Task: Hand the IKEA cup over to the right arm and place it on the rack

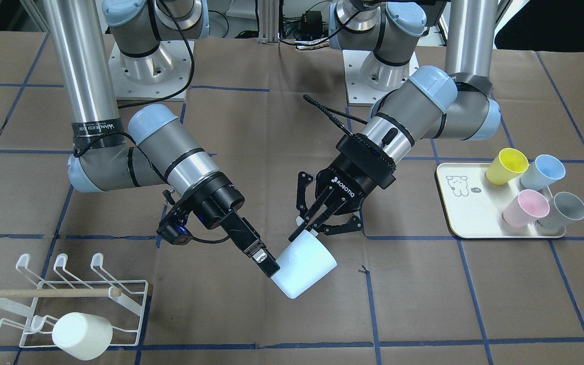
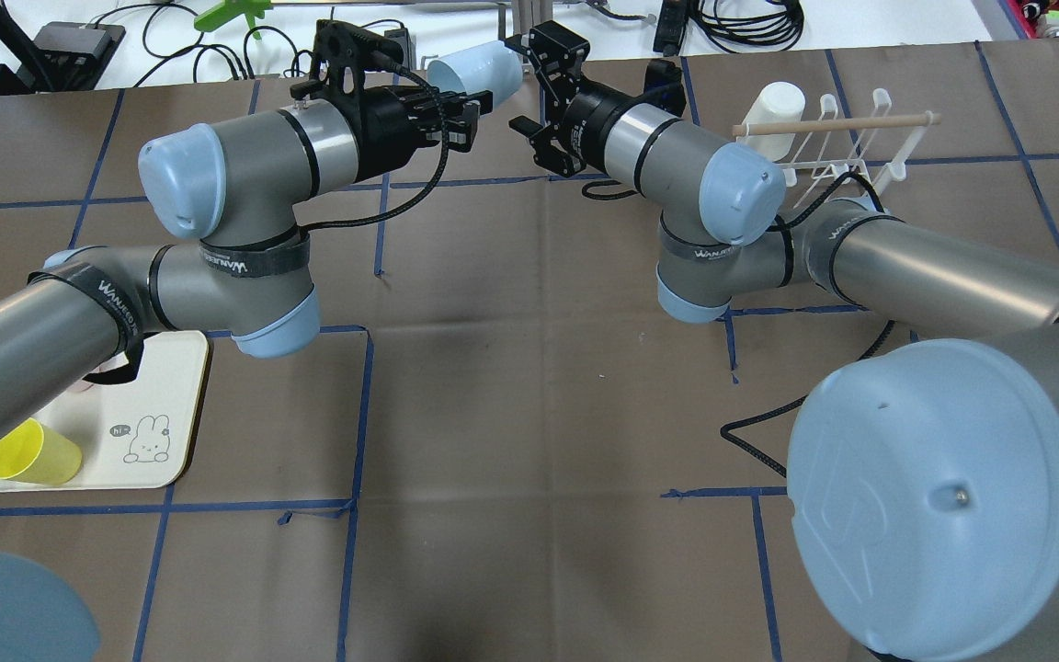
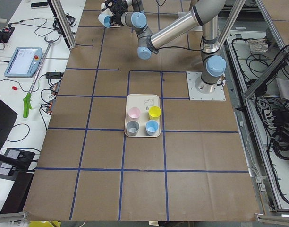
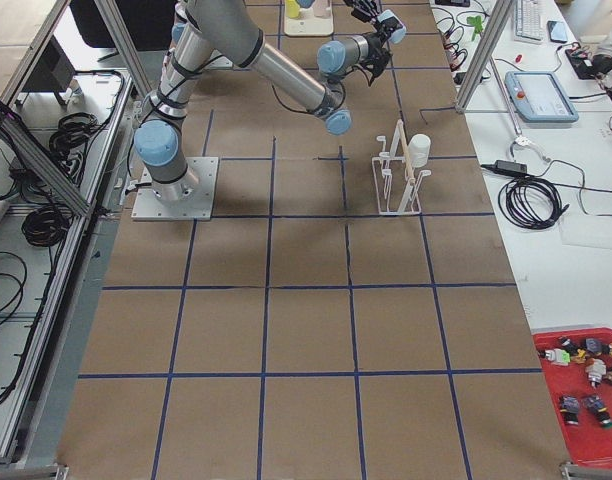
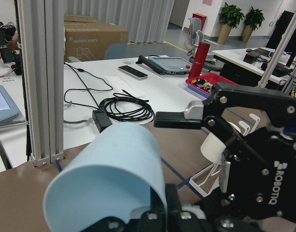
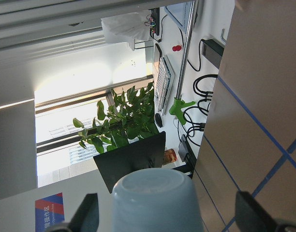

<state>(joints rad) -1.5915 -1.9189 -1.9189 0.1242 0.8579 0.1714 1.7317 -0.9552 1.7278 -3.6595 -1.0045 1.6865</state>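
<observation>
The pale blue IKEA cup hangs tilted above the middle of the table, clear of its surface. My left gripper is shut on the cup's rim. In the left wrist view the cup fills the foreground just above the fingers. My right gripper is open at the cup's base. In the right wrist view the base sits between the two spread fingers, with a gap on each side. The white wire rack stands near the right arm's side and has a white cup on a front prong.
A cream tray on the left arm's side holds a yellow cup, a blue cup, a pink cup and a grey cup. Blue tape lines cross the brown table cover. Both arm bases stand at the back.
</observation>
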